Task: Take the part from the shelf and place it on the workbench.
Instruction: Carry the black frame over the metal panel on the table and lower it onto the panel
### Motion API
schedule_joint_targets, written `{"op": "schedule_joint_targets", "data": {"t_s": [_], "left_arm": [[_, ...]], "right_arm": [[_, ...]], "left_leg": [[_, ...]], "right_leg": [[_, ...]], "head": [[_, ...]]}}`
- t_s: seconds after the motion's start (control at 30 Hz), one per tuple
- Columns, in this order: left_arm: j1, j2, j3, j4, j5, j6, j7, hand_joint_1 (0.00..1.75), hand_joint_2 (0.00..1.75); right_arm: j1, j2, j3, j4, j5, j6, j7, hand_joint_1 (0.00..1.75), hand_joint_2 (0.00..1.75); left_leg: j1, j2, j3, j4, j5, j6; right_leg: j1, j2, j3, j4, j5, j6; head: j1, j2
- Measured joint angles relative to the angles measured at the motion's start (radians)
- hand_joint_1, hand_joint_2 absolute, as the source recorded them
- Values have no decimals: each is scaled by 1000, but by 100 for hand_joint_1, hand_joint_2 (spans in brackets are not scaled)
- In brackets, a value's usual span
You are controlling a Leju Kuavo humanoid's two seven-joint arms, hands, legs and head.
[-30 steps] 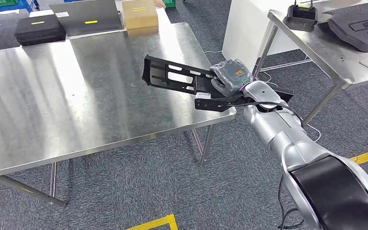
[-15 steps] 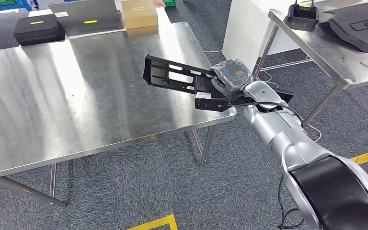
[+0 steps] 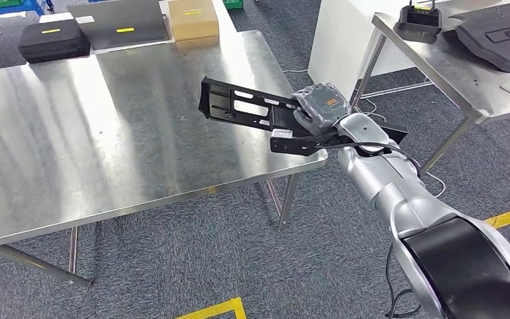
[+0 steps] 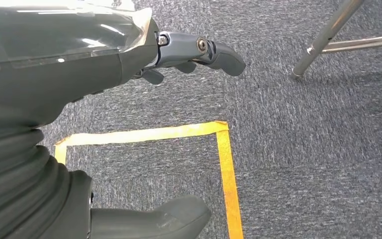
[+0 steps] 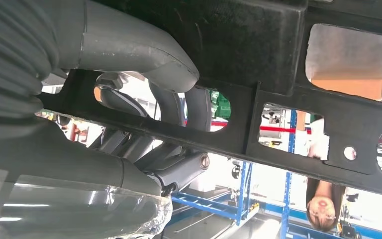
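Note:
The part (image 3: pixel 242 104) is a long flat black plastic bracket with cut-out slots. My right hand (image 3: pixel 319 106) grips its near end and holds it tilted above the right part of the steel workbench (image 3: pixel 106 126). In the right wrist view the thumb (image 5: pixel 144 55) and fingers (image 5: pixel 174 107) wrap the black part (image 5: pixel 278 119) through its openings. My left hand (image 4: pixel 199 52) hangs over the grey carpet, fingers apart, holding nothing.
At the workbench's far edge lie a black case (image 3: pixel 54 40), a grey panel (image 3: pixel 121 23) and a cardboard box (image 3: pixel 194 18). A second steel table (image 3: pixel 451 73) with black gear stands at the right. Yellow floor tape (image 4: pixel 224 164) marks the carpet. A person shows in the right wrist view.

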Motion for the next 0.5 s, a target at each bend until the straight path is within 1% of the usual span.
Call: {"op": "schedule_joint_targets", "data": {"t_s": [0.23, 0.37, 0.5], "left_arm": [[-4, 0, 0, 0, -8, -1, 1, 0, 175], [-4, 1, 0, 0, -5, 1, 0, 0, 175], [-4, 1, 0, 0, -7, 1, 6, 0, 175]], "right_arm": [[43, 18, 4, -4, 26, -10, -19, 175, 175], [51, 32, 5, -5, 28, -10, -15, 175, 175], [49, 35, 4, -9, 20, -10, -8, 175, 175]], "left_leg": [[0, 0, 3, -3, 0, 0], [0, 0, 4, -4, 0, 0], [0, -1, 4, -4, 0, 0]], "right_leg": [[0, 0, 3, -3, 0, 0], [0, 0, 4, -4, 0, 0], [0, -1, 5, -5, 0, 0]], "head": [[0, 0], [0, 0], [0, 0]]}}
